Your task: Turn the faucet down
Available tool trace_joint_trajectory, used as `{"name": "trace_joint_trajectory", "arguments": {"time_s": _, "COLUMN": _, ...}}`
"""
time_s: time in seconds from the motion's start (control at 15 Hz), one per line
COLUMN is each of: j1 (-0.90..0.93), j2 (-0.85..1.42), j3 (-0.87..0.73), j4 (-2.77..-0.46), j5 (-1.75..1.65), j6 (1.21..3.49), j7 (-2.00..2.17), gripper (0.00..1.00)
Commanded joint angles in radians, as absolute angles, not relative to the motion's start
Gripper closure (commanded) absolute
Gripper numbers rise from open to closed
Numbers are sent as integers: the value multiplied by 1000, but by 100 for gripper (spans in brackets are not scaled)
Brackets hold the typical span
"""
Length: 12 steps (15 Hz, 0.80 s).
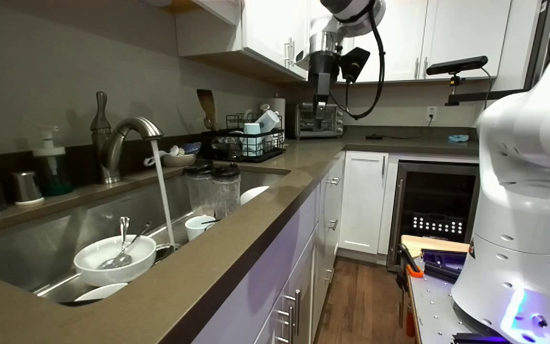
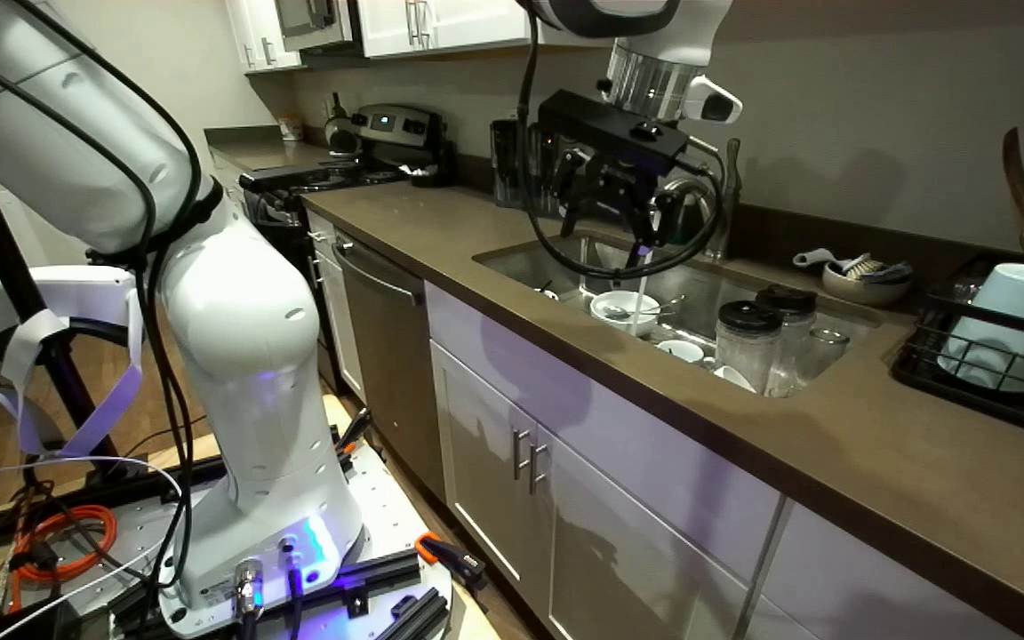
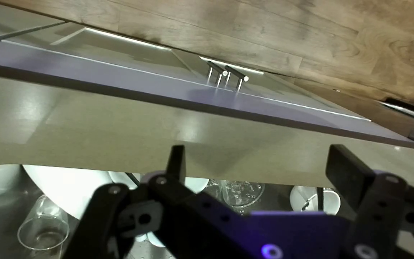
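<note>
Water is being poured in an unbroken stream (image 1: 164, 196) from the faucet (image 1: 114, 145), and so the turning-down, by any fair judgement, is not yet done; the faucet is set on the ledge (image 1: 77, 195) behind the sink (image 1: 22, 258), its lever handle (image 1: 101, 112) seen standing upright; and here is the gripper (image 3: 259, 163), held in the air over the counter (image 3: 120, 129), its jaws spread wide, with nothing gripped between them; well apart from the faucet it is shown, no contact being seen from outside, and in the wrist view no part of the faucet can be made out; nearly everything, it would seem, is left to be done: the lever handle to be reached, contact to be made, the handle to be pushed, though which way cannot be told from here, and the flow to be cut back; no part of the turning itself can be credited, and only by a thinner stream, or none, would success be shown.
</note>
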State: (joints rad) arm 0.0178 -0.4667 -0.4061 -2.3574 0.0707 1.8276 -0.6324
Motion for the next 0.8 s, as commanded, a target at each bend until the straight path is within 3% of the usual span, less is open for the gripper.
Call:
{"name": "trace_joint_trajectory", "arguments": {"time_s": 0.0, "j1": -20, "j2": -448, "j3": -351, "j4": -2357, "j5": 90, "j6": 1830, "j7": -635, "gripper": 0}}
{"name": "trace_joint_trajectory", "arguments": {"time_s": 0.73, "j1": 13, "j2": -351, "j3": -216, "j4": -2308, "j5": 152, "j6": 1953, "j7": -521, "gripper": 0}}
